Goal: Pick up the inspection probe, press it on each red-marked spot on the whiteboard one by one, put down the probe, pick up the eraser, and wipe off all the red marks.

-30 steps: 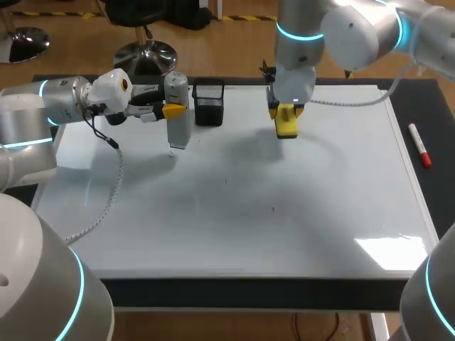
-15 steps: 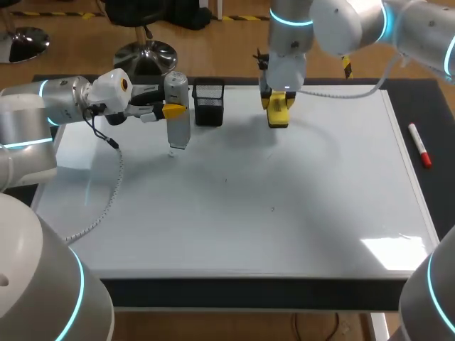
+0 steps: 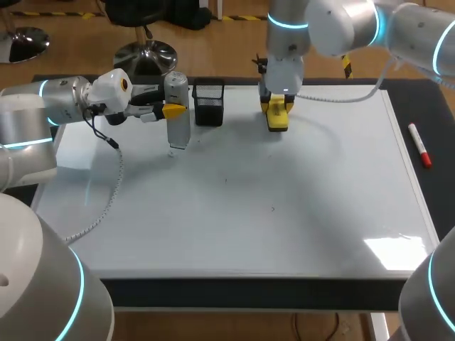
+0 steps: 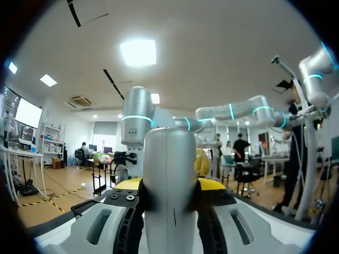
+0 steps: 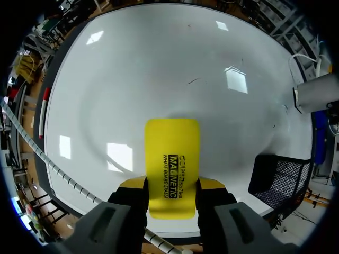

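Entry one: inspection probe (image 3: pixel 176 112), a smooth grey cylinder with a rounded cap. It stands upright, pinched from both sides by our left jaws, just beside the black mesh basket (image 3: pixel 208 104). Our left wrist view shows only the probe (image 4: pixel 169 180) filling the gap between the yellow tips. The head view alone shows its blunt lower end aimed down at the whiteboard (image 3: pixel 284 213). Entry two: eraser (image 3: pixel 277 118), a flat yellow block with rounded ends, clamped by our right jaws near the board's far edge. The right wrist view adds the eraser (image 5: pixel 173 166) seen face-on, with glossy white board stretching wide ahead of it. Entry three: red-and-white marker (image 3: pixel 419 145), lying on the dark bench (image 3: pixel 435 106) beyond the board's right edge.
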Action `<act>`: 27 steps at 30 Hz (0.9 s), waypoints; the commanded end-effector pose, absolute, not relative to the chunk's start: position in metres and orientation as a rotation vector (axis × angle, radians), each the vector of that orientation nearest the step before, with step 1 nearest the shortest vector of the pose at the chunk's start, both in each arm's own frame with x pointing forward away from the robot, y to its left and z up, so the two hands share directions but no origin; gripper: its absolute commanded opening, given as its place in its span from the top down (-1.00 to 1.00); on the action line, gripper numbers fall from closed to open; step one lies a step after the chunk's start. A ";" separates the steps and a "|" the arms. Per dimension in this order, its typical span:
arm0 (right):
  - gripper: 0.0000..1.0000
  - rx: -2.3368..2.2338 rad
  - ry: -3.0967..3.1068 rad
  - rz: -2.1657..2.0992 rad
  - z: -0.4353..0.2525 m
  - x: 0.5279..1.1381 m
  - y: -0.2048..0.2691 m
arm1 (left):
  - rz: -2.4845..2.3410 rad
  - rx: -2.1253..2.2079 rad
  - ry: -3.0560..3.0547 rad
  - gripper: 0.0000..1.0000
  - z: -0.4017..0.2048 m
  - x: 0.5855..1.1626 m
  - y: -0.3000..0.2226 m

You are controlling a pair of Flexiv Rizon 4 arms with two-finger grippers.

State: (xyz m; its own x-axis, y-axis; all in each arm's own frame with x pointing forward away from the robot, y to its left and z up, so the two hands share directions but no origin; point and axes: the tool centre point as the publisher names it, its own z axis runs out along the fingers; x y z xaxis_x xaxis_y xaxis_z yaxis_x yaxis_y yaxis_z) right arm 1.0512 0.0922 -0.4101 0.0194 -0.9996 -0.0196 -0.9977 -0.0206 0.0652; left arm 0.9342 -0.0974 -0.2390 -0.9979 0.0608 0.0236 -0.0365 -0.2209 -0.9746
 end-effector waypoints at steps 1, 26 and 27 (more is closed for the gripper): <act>1.00 2.214 -2.164 -0.094 -0.413 1.056 0.093 | 2.409 -0.031 -1.921 1.00 -0.238 0.934 -0.098; 1.00 2.177 -2.179 -0.048 -0.423 1.048 0.085 | 2.409 -0.031 -1.921 1.00 -0.238 0.934 -0.098; 1.00 2.175 -2.183 -0.046 -0.423 1.048 0.085 | 2.409 -0.031 -1.921 1.00 -0.238 0.934 -0.098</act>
